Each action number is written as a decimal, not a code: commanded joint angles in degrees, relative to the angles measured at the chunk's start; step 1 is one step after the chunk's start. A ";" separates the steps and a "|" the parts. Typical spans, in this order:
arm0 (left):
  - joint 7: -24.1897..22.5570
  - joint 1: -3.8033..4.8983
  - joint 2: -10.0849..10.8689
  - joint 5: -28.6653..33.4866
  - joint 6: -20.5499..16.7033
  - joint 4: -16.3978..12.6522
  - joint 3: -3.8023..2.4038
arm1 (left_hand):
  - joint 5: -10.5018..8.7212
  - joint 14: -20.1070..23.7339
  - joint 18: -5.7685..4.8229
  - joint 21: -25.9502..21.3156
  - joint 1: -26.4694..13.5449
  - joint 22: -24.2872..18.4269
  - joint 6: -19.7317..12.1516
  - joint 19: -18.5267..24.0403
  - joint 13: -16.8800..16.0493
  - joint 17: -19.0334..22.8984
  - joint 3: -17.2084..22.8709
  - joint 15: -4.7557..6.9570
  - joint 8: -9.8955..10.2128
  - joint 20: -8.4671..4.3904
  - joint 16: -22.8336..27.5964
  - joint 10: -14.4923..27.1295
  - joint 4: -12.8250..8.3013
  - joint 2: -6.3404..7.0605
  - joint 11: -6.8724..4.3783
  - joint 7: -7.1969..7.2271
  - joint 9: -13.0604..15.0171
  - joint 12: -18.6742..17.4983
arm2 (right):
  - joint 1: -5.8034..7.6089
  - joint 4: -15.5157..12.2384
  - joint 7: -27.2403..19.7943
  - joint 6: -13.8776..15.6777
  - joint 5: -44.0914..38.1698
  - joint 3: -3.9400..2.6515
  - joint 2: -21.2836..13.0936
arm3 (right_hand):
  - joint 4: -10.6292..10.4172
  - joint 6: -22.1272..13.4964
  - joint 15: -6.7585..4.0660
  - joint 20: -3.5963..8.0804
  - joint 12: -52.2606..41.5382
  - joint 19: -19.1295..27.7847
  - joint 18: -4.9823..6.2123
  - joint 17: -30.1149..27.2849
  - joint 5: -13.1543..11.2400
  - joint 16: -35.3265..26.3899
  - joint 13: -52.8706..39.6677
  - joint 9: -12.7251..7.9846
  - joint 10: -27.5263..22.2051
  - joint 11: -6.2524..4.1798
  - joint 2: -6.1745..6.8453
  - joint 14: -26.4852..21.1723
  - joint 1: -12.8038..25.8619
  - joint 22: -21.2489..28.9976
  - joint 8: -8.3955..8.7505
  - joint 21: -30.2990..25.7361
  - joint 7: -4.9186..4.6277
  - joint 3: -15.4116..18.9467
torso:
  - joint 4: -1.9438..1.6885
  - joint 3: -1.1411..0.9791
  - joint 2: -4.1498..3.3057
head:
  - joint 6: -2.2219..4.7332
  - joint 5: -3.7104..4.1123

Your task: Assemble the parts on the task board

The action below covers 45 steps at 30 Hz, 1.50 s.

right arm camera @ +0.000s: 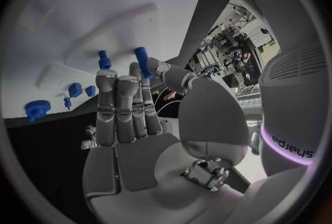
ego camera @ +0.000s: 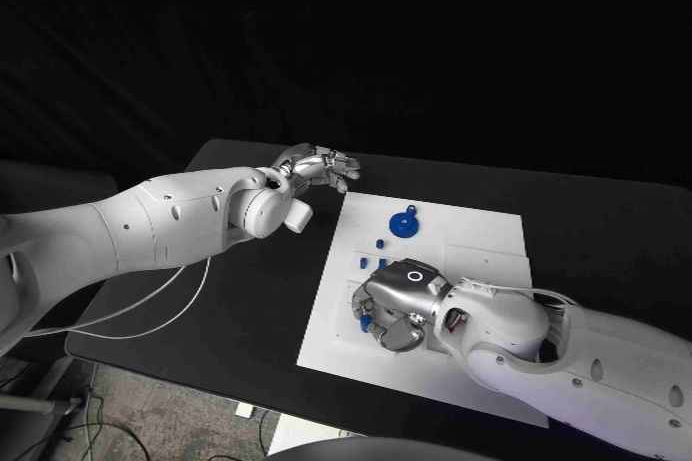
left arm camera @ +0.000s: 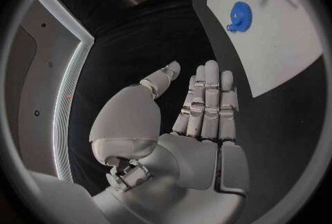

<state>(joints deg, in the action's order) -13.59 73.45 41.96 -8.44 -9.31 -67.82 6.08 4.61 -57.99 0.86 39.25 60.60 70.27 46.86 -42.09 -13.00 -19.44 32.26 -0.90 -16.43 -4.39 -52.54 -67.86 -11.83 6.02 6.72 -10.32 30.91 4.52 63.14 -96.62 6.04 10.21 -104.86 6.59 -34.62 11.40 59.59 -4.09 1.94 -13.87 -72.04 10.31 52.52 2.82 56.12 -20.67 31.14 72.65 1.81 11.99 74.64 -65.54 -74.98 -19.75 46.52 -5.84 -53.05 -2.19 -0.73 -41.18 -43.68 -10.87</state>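
Two hands: your right hand (ego camera: 392, 306) pinches a small blue plastic peg (right arm camera: 141, 62) over the flat white task board (ego camera: 476, 231); your left hand (ego camera: 317, 168) hovers empty, fingers apart. Next, I judge, seat it squarely.

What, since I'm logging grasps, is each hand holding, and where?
The right hand pinches a blue peg by its upper end, between thumb and a finger; the left hand holds nothing.
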 commanded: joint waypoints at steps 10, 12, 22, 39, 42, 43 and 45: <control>-0.22 0.02 -0.04 0.30 1.14 0.01 -0.03 | -0.30 -0.14 0.07 -0.34 -0.42 0.07 -0.54 -0.13 -0.06 -0.10 -0.21 0.07 -0.25 -0.42 0.06 0.49 0.29 0.10 0.02 -0.03 0.04 0.22 | -0.41 0.05 0.12 -1.72 0.81 0.55 -0.07 | 0.59 -0.18 0.00 -0.35 0.22 1.09 4.69 0.28 7.70 0.11 0.38 -0.06 -0.52 0.45 1.68 -1.11 3.25 -1.07 0.52 0.52 -0.42 3.31 | 0.00 -0.08 0.00 | 0.08 0.07; -0.22 0.02 -0.01 0.30 1.08 0.04 -0.03 | -0.30 -0.13 0.07 -0.35 -0.43 0.07 -0.55 -0.13 -0.06 -0.10 -0.22 0.07 -0.25 -0.42 0.06 0.49 0.29 0.11 0.02 -0.03 0.04 0.22 | -0.41 0.03 0.18 -1.10 1.04 0.55 -0.08 | 0.75 -2.83 0.94 -0.56 1.69 1.60 4.68 0.09 10.53 -0.32 1.03 -0.57 -3.20 1.30 3.84 -1.70 5.99 -1.03 1.95 0.38 -1.49 6.63 | 0.01 -0.09 0.01 | 0.09 0.11; -0.14 0.02 0.00 0.30 1.05 0.08 -0.03 | -0.33 -0.10 0.06 -0.38 -0.48 0.09 -0.64 -0.13 -0.05 -0.15 -0.25 0.05 -0.24 -0.41 0.10 0.57 0.32 0.18 0.04 -0.06 0.02 0.19 | -0.41 -0.08 0.79 2.90 1.40 0.55 -0.53 | 3.19 -7.86 3.26 -0.83 5.28 2.55 4.69 -0.26 14.29 -0.42 3.34 -1.40 -9.93 3.84 4.75 -2.24 6.55 -0.69 4.44 -0.20 -3.09 15.83 | 0.02 -0.10 0.00 | 0.17 0.16; -0.18 0.01 -0.04 0.34 1.26 0.41 -0.03 | -0.75 -0.03 0.03 -0.49 -0.85 0.16 -0.78 -0.12 -0.08 -0.28 -0.41 0.01 -0.29 -0.39 0.20 0.67 0.62 0.25 0.08 -0.11 0.00 0.21 | 1.41 -3.40 -5.02 7.46 17.68 -1.16 -5.42 | 3.57 -11.95 4.78 -1.05 4.20 4.95 4.69 -0.01 12.66 0.24 5.25 -2.38 -14.29 5.41 4.83 -5.24 10.05 -0.71 5.92 -1.53 -3.33 23.82 | 0.02 -0.08 0.02 | 1.26 1.34; -0.17 0.01 -0.08 0.35 1.28 0.45 -0.03 | -0.76 -0.03 0.03 -0.50 -0.85 0.16 -0.78 -0.12 -0.08 -0.29 -0.41 0.01 -0.30 -0.39 0.20 0.67 0.62 0.25 0.08 -0.11 0.00 0.21 | 2.21 -3.78 -6.33 7.78 24.11 -2.01 -6.92 | 3.06 -11.86 4.64 -1.00 3.59 4.84 4.69 -0.01 12.74 0.39 5.23 -2.37 -14.02 5.25 4.51 -5.26 9.85 -0.69 5.77 -1.56 -3.52 23.65 | 0.01 -0.07 0.04 | 1.54 1.74; -0.17 0.01 -0.08 0.35 1.28 0.47 -0.03 | -0.77 -0.03 0.03 -0.50 -0.85 0.16 -0.78 -0.12 -0.08 -0.29 -0.41 0.01 -0.30 -0.39 0.20 0.67 0.62 0.25 0.08 -0.11 0.00 0.21 | 2.72 -3.70 -6.76 7.74 29.17 -2.43 -7.69 | 2.71 -11.49 4.44 -0.95 3.11 4.77 4.69 -0.02 12.79 0.49 5.17 -2.29 -13.70 5.04 4.25 -5.28 9.56 -0.69 5.52 -1.56 -3.84 23.40 | 0.00 -0.06 0.04 | 1.71 1.99; -0.19 0.01 -0.06 0.35 1.22 0.52 -0.03 | -0.78 -0.02 0.03 -0.50 -0.85 0.16 -0.79 -0.12 -0.08 -0.29 -0.41 0.01 -0.30 -0.39 0.21 0.67 0.62 0.25 0.08 -0.11 0.00 0.22 | 3.51 -3.49 -7.15 7.27 36.36 -3.00 -9.05 | 2.18 -11.07 4.21 -0.94 2.44 4.78 4.69 -0.05 12.89 0.57 5.11 -2.22 -13.34 4.81 3.76 -5.36 9.27 -0.70 5.21 -1.59 -4.12 23.15 | 0.00 -0.06 0.04 | 1.94 2.31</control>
<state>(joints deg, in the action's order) -13.34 73.45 41.98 -8.42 -8.92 -67.30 6.09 3.94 -57.99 0.86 39.03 60.22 70.37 46.47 -42.09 -13.02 -19.69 31.92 -0.90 -16.43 -4.39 -52.54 -67.63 -11.50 6.41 6.92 -10.33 30.91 4.52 66.47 -100.26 1.84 16.14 -82.96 3.58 -43.36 13.70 48.44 0.38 0.70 -11.56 -67.34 10.68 52.42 15.53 56.46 -15.56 28.87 59.39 6.43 15.94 69.27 -56.33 -74.98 -14.50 45.18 -9.74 -29.99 -2.18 -0.81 -41.14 -42.07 -9.05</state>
